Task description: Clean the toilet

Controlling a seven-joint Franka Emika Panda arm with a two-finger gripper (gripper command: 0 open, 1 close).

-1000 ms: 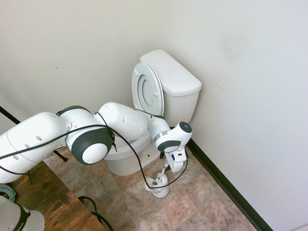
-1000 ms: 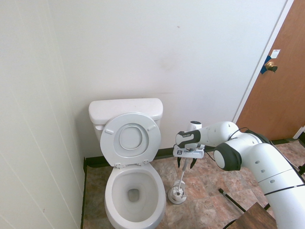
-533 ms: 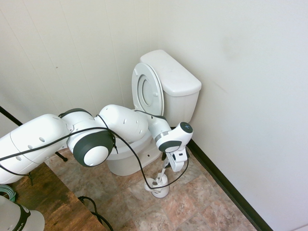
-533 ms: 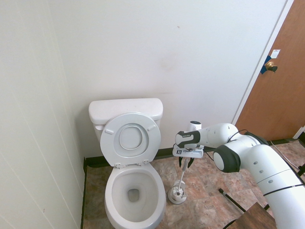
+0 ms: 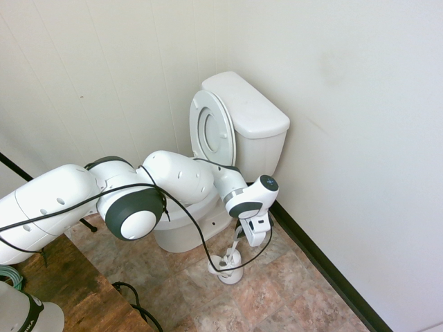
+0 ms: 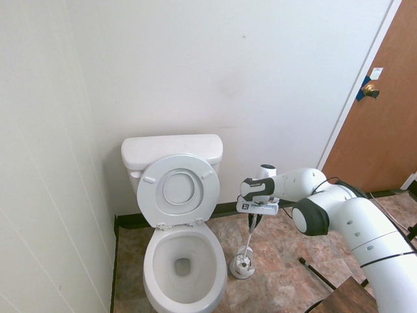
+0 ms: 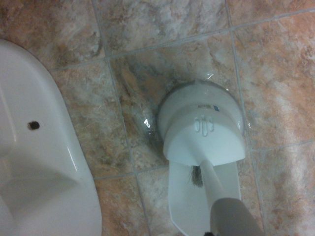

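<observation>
- Toilet [image 6: 176,241]: large white glossy ceramic fixture with a rectangular tank, standing in the corner against the back wall; the oval ring seat and lid [image 6: 179,190] are raised against the tank, the bowl is open and not yet touched.
- Brush holder [image 6: 242,267]: small white round plastic base on the mottled brown tile floor [image 6: 287,274], just beside the bowl on the side toward the brown wooden door [image 6: 378,111]; in the wrist view it appears as a rounded white cap with dark bristles tucked beneath [image 7: 202,130].
- Brush handle [image 6: 249,240]: slim white-and-grey shaft rising upright from the holder; the brush is seated in its base.
- End effector [image 6: 253,223]: two dark fingers pointing steeply downward, directly above the holder.
- Change noted: a second ago the fingers stood spread on either side of the handle; now they are clenched onto its upper end, while the arm has kept its place.
- Meaning for the task: the grasp on the tool appears made, but the pick-up stage is not yet complete. Probable next step is lifting the brush clear of its holder and carrying it over to the open bowl. Scrubbing has not begun.
- Risk: the light holder may lift along with the brush.
</observation>
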